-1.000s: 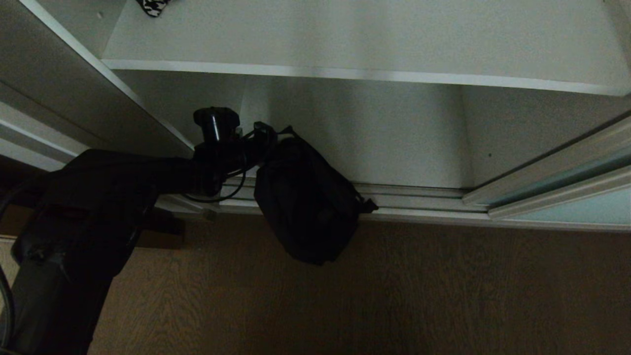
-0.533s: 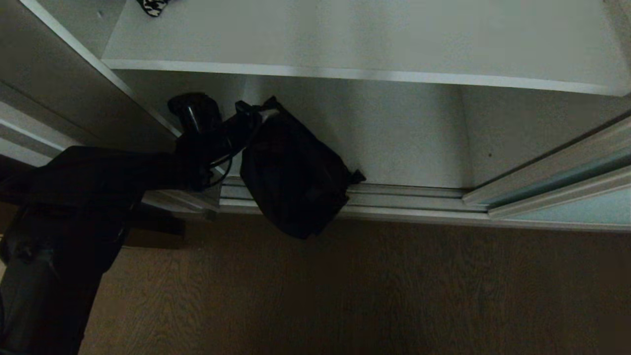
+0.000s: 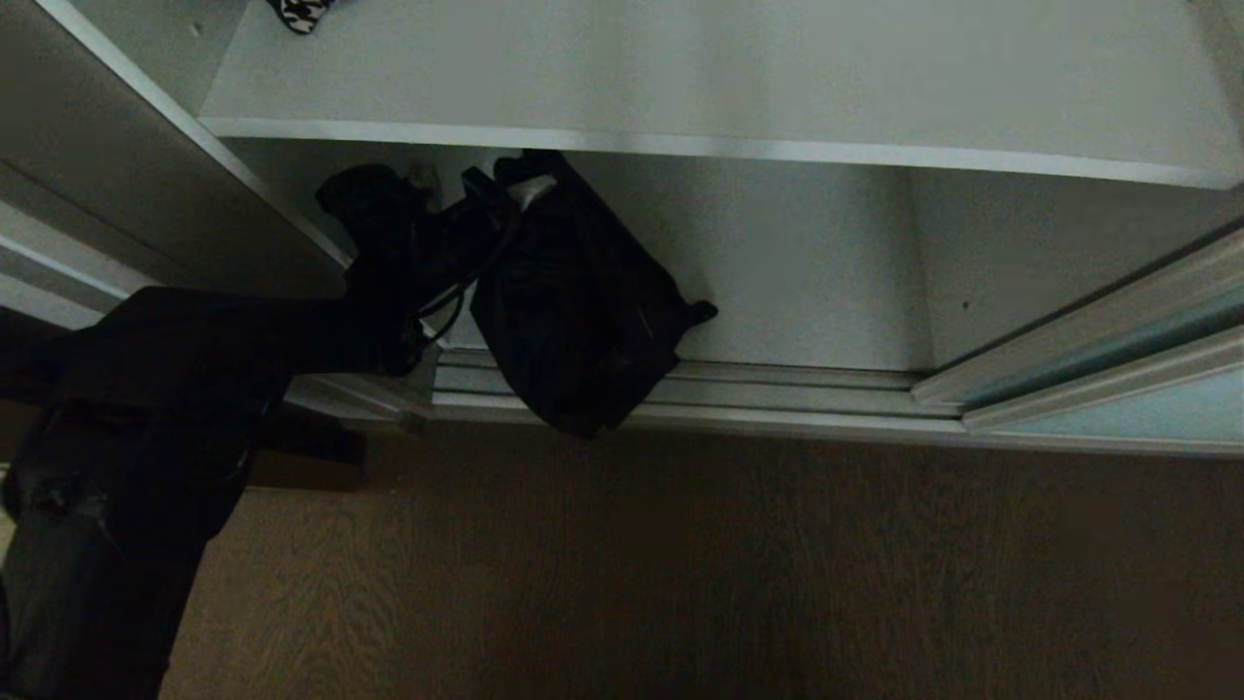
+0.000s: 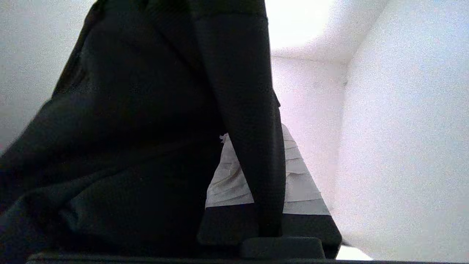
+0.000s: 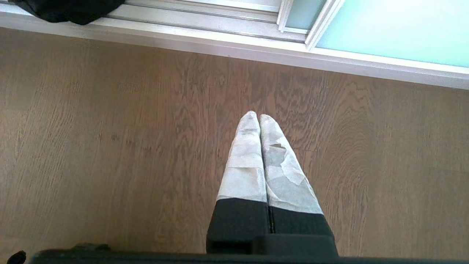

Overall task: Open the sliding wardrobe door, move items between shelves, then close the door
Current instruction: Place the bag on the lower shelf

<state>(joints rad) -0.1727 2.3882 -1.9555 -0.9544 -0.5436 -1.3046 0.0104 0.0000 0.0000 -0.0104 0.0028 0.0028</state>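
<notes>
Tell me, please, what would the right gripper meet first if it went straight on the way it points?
The wooden floor. The right gripper, shut and empty, points down at bare boards short of the door track; nothing shows between fingertips and floor, though the gap cannot be judged.

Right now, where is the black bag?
In the head view the black bag hangs from the left tool at the left, just below the shelf edge, above the floor track.

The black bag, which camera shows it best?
The head view: the whole black bag hangs from the left gripper below the shelf. The left wrist view shows only dark fabric up close; the right wrist view catches one corner.
</notes>
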